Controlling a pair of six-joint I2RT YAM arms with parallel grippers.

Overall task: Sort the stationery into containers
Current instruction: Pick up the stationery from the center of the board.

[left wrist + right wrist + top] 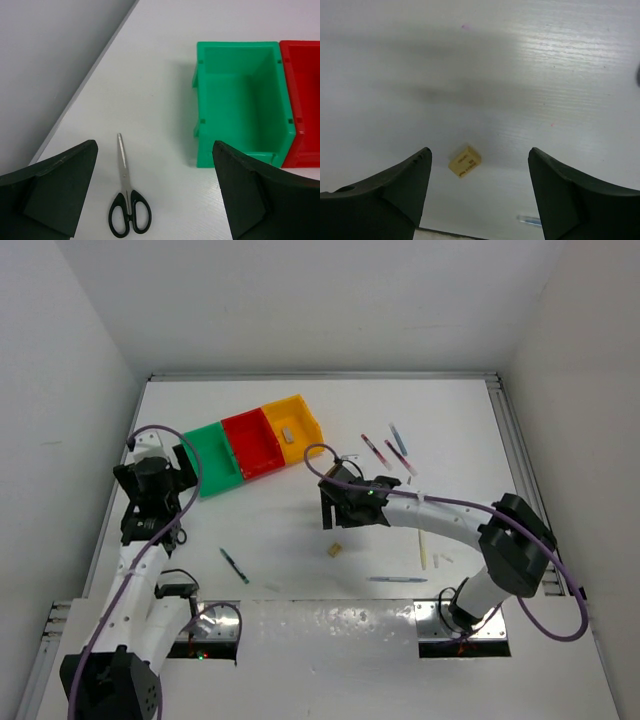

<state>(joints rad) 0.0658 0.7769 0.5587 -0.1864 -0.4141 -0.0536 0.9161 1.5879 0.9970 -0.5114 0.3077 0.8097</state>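
White tabletop (290, 530) bears a small tan eraser block (464, 161) beneath the right gripper (480, 152), slightly nearward. Its jaws stand wide and empty, framing the block from above.

The green bin (215, 458), the red bin (253, 445) and the yellow-orange bin (280, 412) stand bright against the white table (300, 530). The scissors (125, 185) have black handles and silvery blades. The eraser (464, 162) is pale tan with faint dark print. There is a dark teal pen (235, 566) and a red-and-white pen (374, 447). The cables (158, 427) are purple.
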